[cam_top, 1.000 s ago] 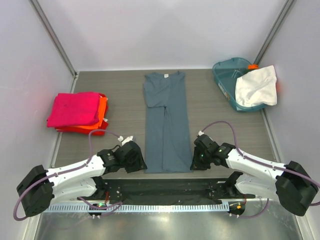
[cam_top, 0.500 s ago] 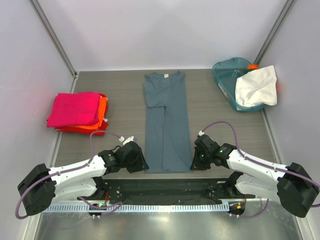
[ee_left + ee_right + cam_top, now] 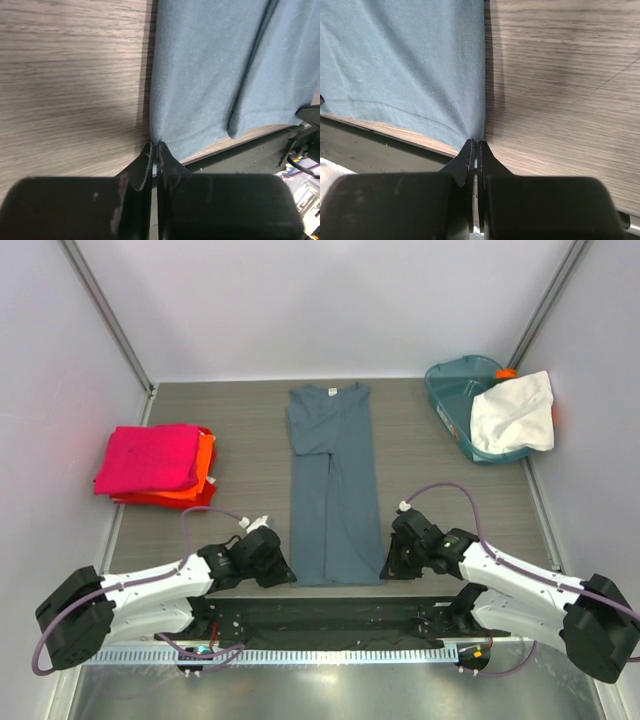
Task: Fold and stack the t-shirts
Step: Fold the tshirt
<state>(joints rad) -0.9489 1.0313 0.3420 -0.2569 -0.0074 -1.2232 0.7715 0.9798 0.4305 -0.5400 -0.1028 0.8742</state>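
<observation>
Overhead, I see a grey wood-grain surface (image 3: 240, 410) with both arms reaching in from the near edge. At far left, a folded pink shirt (image 3: 150, 457) lies on top of a folded orange shirt (image 3: 205, 468), whose edge shows along the right and near sides.

My left pincer (image 3: 287, 578) sits low at the near-left corner of the blue shirt (image 3: 332, 490). In its wrist view the two fingers (image 3: 142, 167) are pressed together, with the hem corner nipped between their tips.

The blue shirt lies flat in the middle of the surface, folded into a long narrow strip. Its collar is at the far end and its hem is at the near edge, between the arms.

My right pincer (image 3: 386, 572) mirrors the left at the near-right corner. Its fingers (image 3: 465, 160) are likewise closed, gripping the hem corner at their tips.

At far right, in the back corner, a teal tub (image 3: 450, 390) holds a white shirt (image 3: 513, 412) that drapes over its right rim.
</observation>
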